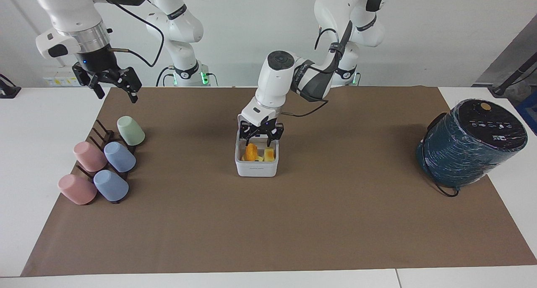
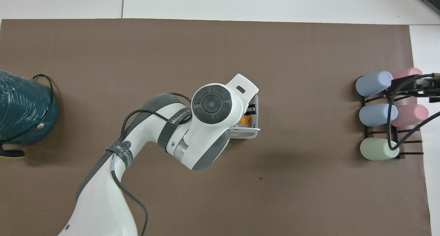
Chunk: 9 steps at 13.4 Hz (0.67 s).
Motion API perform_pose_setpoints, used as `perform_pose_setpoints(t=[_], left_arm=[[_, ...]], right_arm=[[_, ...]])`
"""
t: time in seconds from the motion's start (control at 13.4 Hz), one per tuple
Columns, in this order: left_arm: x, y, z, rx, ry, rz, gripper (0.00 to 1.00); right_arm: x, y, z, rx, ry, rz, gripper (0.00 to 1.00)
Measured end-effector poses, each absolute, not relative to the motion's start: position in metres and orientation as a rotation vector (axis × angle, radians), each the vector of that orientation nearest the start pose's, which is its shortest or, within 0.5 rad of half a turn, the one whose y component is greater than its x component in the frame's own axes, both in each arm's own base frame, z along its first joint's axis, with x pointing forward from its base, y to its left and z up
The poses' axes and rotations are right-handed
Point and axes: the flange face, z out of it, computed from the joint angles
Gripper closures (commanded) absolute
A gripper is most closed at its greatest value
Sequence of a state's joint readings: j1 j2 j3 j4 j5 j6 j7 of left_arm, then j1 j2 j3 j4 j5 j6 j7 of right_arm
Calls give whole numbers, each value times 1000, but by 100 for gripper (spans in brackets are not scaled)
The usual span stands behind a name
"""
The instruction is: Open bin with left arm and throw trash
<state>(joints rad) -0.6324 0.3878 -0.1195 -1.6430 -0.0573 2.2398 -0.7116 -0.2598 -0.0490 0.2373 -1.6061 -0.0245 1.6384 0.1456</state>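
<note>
The white bin (image 1: 256, 168) stands open in the middle of the brown mat, its lid (image 1: 240, 124) upright on the side nearer the robots. Trash lies inside: an orange piece (image 1: 251, 152) and a pale yellow piece (image 1: 269, 154); a third bit is hidden. My left gripper (image 1: 261, 140) is open and empty just over the bin's mouth. In the overhead view the left arm covers most of the bin (image 2: 256, 116); a bit of the orange piece (image 2: 244, 119) shows. My right gripper (image 1: 116, 94) is open and empty, raised over the mat's edge near the cup rack.
Several pastel cups lie on a dark rack (image 1: 100, 133) at the right arm's end, the green cup (image 1: 130, 130) nearest the robots. A big teal wrapped cylinder (image 1: 472, 143) with a black cord stands at the left arm's end.
</note>
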Motion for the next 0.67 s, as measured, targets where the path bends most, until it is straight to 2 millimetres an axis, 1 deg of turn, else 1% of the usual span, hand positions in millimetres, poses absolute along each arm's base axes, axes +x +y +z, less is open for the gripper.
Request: perform_pose_setpoints(t=[0.15,0.22,0.3,0.37,0.52,0.6,0.67], left_arm=[[506,-460,413,-3337,-11,-142,19],[510,-456,417,-3327,-21,-129,20],[517,-450,427,-3317,-39,-118,21],[528,-439,443,-3308,-71,-110,21],[557,-405,474,-3293,-166,-110,23],[570,-385,487,-3284,-205,-108,23],[581,-365,496,-3271,-217,-93,23]], right_arm=[[547,-8,640,-3159,255,-130,0],[547,-8,640,-3159,255,-130,0],[547,-8,640,-3159,255,-130,0],[547,-8,640,-3159,255,-130,0],[546,-8,640,-3159,256,-130,0],[546,-9,640,-3159,257,-129,0],[546,-9,640,-3159,259,-129,0]])
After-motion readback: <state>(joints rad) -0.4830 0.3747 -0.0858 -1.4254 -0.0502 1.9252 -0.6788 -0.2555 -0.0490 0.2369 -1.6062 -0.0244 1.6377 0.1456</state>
